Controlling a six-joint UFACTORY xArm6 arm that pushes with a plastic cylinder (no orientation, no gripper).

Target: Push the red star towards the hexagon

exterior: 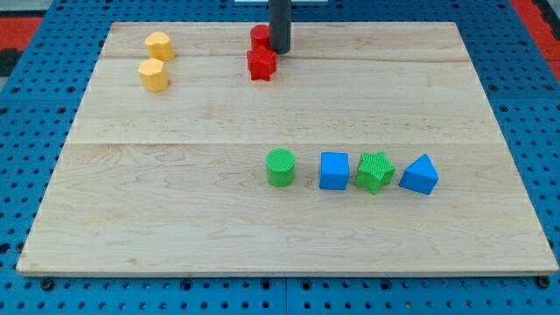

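**Red star at the far edge, under my tip**

Near the view's bottom, bare wooden board point(175, 227). Midway: green cylinder point(280, 167), blue cube point(333, 171), green star point(374, 171), blue triangular block point(420, 174). Far: red star point(261, 63) just beside my tip point(279, 50), no fingers; yellow hexagon point(153, 75) well left.

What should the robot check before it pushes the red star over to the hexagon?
1. Red star in view, near the view's top: ok.
2. Target found: two yellow blocks sit at the view's upper left; the lower yellow block looks hexagonal, the upper yellow block rounder: cannot tell for sure.
3. My tip beside the star, on its upper right: ok.
4. Tip placed for a leftward push: slightly high, not ok.
5. Another red block sits just left of the tip and may get nudged: not ok.
6. Board between star and yellow blocks bare: ok.
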